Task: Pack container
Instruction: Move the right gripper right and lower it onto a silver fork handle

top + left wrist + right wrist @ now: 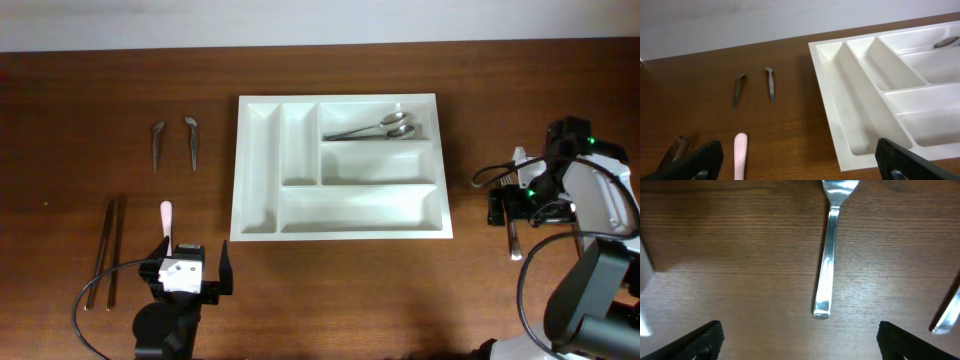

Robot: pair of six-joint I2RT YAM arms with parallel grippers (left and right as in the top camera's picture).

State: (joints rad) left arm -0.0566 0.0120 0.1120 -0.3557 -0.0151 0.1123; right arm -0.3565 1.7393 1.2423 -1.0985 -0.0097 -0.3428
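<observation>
Left jaws, right jaws both released; container (340,234) rim apart from each, fork (826,270) seemingly below the right.

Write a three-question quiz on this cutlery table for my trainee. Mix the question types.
1. True or false: the large white rectangular plastic cutlery tray holds two silver metal spoons in its farthest crosswise compartment.
2. What lies on the brown wooden table just ahead of the open right tool? A) a silver metal fork B) a pink-handled utensil C) brown chopsticks
3. How many tray compartments are empty?
Key: 1 true; 2 A; 3 four.
</observation>
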